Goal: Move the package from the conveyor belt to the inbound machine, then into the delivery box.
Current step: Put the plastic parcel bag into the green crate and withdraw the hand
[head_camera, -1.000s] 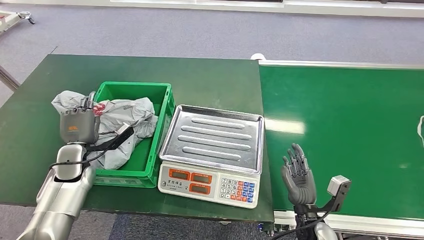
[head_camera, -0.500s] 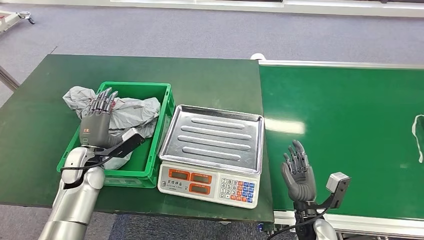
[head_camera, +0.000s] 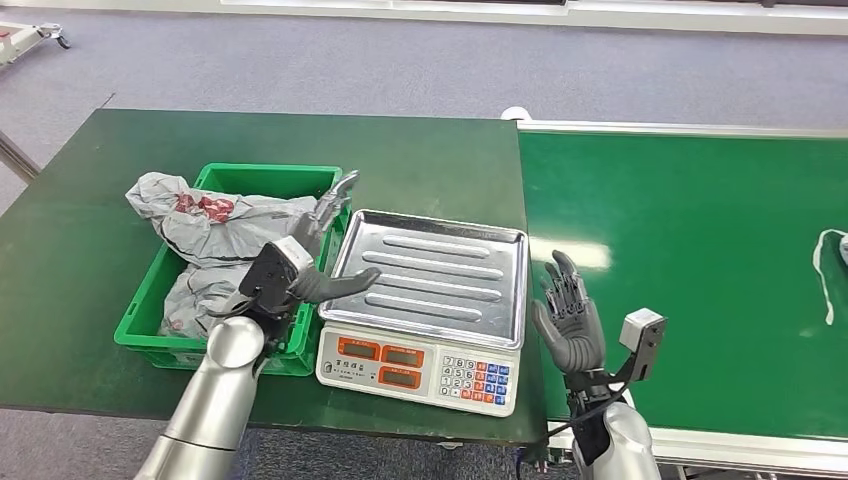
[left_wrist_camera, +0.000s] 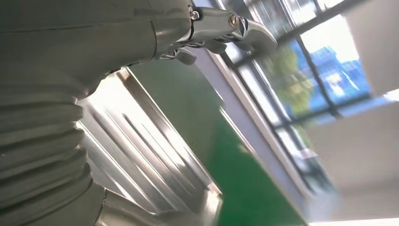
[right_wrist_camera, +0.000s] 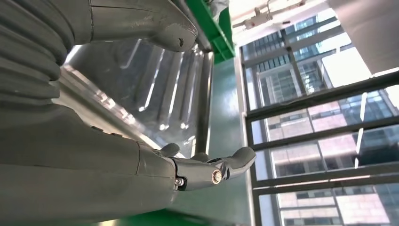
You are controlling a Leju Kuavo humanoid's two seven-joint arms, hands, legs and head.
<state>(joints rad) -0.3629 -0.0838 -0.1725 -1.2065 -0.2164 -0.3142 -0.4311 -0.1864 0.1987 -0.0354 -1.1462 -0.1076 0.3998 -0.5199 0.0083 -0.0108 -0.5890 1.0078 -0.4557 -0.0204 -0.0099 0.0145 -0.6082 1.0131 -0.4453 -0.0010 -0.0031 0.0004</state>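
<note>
The electronic scale (head_camera: 420, 372) with its steel pan (head_camera: 432, 275) serves as the landmark on the dark green tabletop (head_camera: 420, 160). Nearest, just right of the scale's front corner, the right hand (head_camera: 568, 322) stands upright over the edge of the green conveyor belt (head_camera: 700, 250), fingers (head_camera: 563, 285) apart and holding nothing. At the scale's left edge the left hand (head_camera: 315, 262) reaches over the rim of the pan, fingers spread, empty. Left of the scale, touching it, sits the green delivery box (head_camera: 330, 215); the grey plastic package (head_camera: 215, 235) lies crumpled inside it, one end draped over the box's far-left rim.
</note>
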